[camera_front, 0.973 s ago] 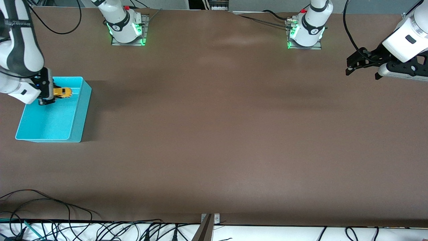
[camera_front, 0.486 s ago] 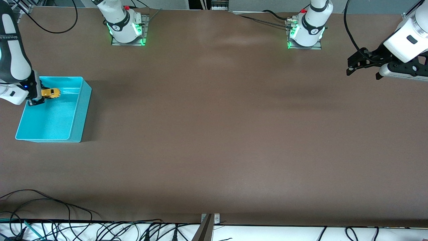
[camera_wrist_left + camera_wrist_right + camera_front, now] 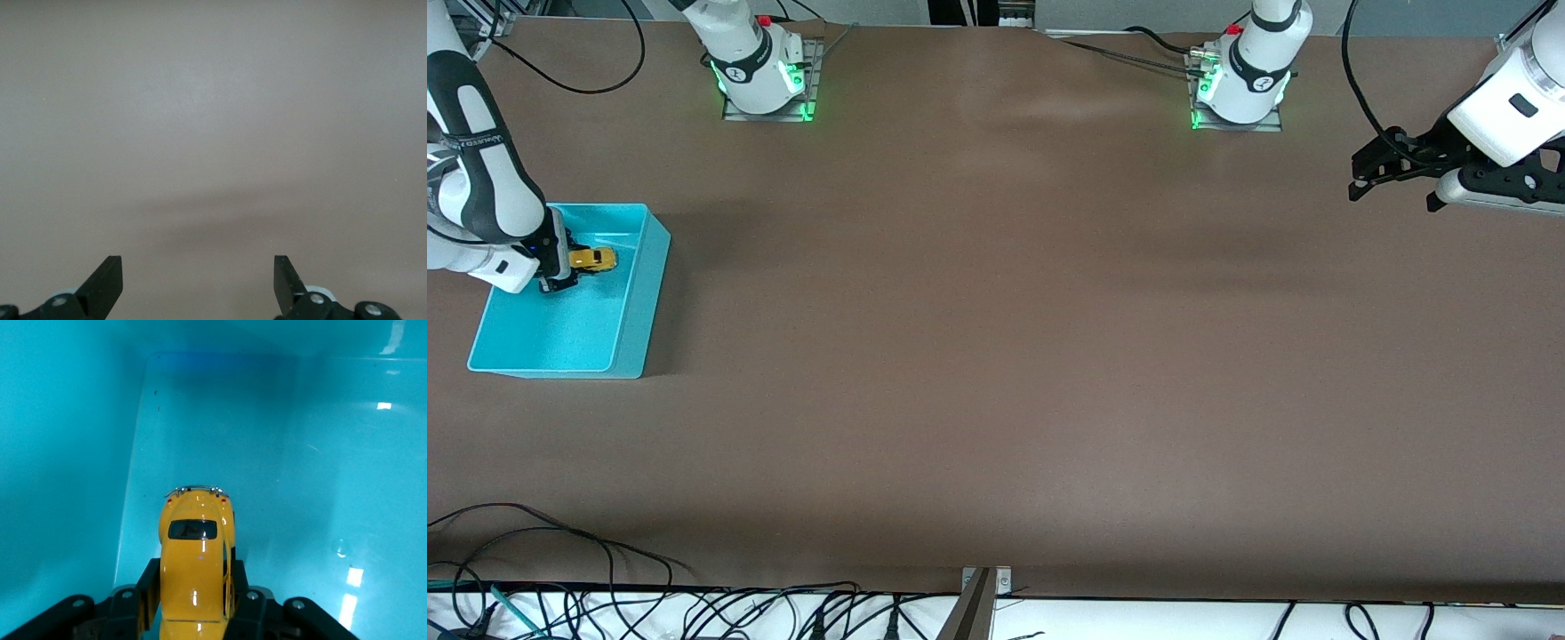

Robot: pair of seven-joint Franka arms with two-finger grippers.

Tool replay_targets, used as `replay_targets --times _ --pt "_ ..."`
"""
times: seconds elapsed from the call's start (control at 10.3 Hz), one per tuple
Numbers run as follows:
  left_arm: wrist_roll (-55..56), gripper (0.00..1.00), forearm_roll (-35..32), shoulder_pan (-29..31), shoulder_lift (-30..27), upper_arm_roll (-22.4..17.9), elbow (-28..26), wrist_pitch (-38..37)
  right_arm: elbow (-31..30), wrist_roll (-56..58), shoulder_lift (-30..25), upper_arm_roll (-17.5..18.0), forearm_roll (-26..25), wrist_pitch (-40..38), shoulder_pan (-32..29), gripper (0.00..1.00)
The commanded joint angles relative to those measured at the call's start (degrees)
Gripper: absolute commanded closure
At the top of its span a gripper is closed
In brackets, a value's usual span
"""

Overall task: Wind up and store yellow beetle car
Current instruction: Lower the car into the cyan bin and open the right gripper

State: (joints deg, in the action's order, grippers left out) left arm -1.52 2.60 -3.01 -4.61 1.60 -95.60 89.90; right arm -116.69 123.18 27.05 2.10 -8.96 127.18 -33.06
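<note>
Your yellow beetle car [image 3: 592, 259] sits pinched between the fingers of the right gripper [image 3: 560, 267], down inside the turquoise bin [image 3: 628, 342], in the half of the bin farther from the front camera. In the right wrist view the car [image 3: 195, 577] points away from the wrist, its roof and dark window facing up, with a black finger [image 3: 148, 581] pressed against each flank, so the jaws stand narrow and closed on the body. From these pictures you cannot tell whether the wheels already touch the bin floor [image 3: 287, 487] or hang just above it. Seen from the front camera, the bin lies at about nine o'clock from the middle of the table [image 3: 996, 356], at the right arm's end. Judging by this, the winding is done and you are in the storing step, nearly finished. Your next move calls for setting the car down on the floor if it is not there yet, opening the jaws only enough to free it, then lifting straight up so the fingers do not drag it or catch the bin wall. The left gripper [image 3: 1392, 173] waits at about two o'clock, over bare table at the left arm's end, its jaws spread wide and holding nothing, as the left wrist view shows [image 3: 198, 280].
</note>
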Motion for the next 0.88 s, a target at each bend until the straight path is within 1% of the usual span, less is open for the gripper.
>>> replay_targets --times 0.0,0.19,0.49,0.68,0.78 --pt "0.37 0.0 -1.02 0.11 0.92 0.16 1.9 -1.3 0.85 0.92 0.73 0.63 1.3 -0.87 -1.13 0.0" --pt "0.46 0.0 -1.02 0.11 0.92 0.24 1.9 -1.3 0.85 0.4 -0.93 0.8 2.11 -2.54 -1.04 0.0" --pt "0.46 0.0 -0.93 0.02 0.92 0.16 1.9 -1.3 0.23 -5.12 -7.25 2.11 2.11 -6.92 -0.61 0.0" --pt "0.38 0.0 -0.93 0.11 0.92 0.16 1.9 -1.3 -0.29 -14.49 -13.57 4.22 2.37 -11.57 1.14 0.0" --pt "0.37 0.0 -1.01 0.11 0.92 0.24 1.9 -1.3 -0.21 -20.46 -16.21 4.14 5.33 -13.6 3.68 0.0"
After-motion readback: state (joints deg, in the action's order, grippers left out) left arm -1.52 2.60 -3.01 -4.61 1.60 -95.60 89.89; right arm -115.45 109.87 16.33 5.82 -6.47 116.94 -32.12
